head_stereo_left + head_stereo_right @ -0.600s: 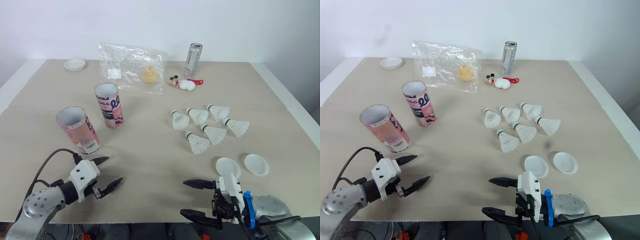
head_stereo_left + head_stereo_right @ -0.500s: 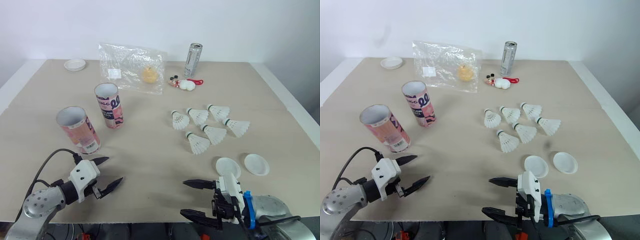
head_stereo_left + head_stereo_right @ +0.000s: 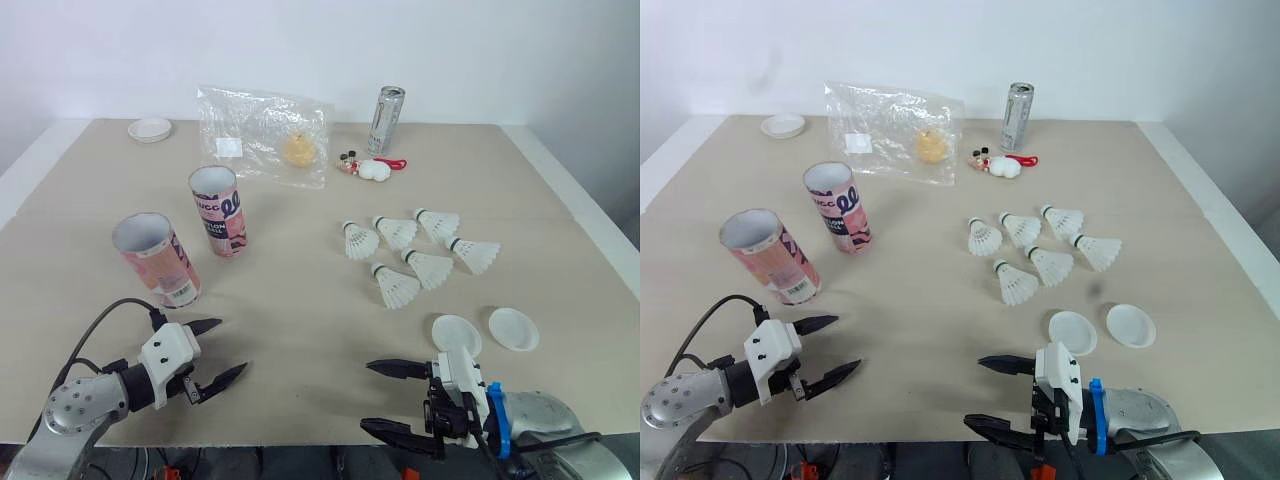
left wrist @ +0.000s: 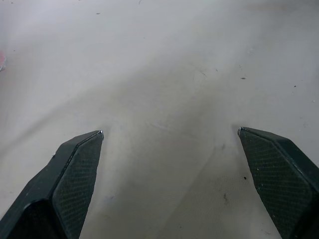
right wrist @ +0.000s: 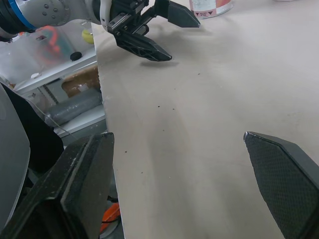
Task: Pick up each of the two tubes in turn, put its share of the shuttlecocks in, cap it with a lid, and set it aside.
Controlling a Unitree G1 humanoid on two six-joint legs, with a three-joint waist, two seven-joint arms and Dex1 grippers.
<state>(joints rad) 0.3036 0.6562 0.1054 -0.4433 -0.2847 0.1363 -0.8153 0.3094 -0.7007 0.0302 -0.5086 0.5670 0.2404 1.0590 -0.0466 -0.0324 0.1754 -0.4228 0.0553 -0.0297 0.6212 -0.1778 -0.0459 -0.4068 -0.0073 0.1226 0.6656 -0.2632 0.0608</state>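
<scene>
The 2 pink tubes stood open end up on the left half of the table (image 3: 300, 320), both empty as far as their mouths showed: the nearer tube (image 3: 155, 258) toward the front, the farther tube (image 3: 220, 210) just behind it and to its right, the 2 apart. The 6 shuttlecocks (image 3: 428, 268) lay in a loose cluster on the right half, well apart from the tubes. 2 white lids (image 3: 456, 334) lay side by side in front of that cluster, near the front edge, and a 3rd white lid (image 3: 150, 129) sat at the far left corner.

The left gripper (image 3: 228, 347) hovered low over the table in front of the nearer tube, not touching it, its fingers spread wide with nothing between them. The right gripper (image 3: 367, 395) hung at the front edge, just left of the 2 lids, its fingers likewise wide apart and empty, pointing toward the left gripper.

Along the far side lay a clear plastic bag (image 3: 262, 135) with a yellow object (image 3: 299, 150) inside, a silver can (image 3: 386, 118) standing upright, and a small toy figure (image 3: 365, 168) beside the can.
</scene>
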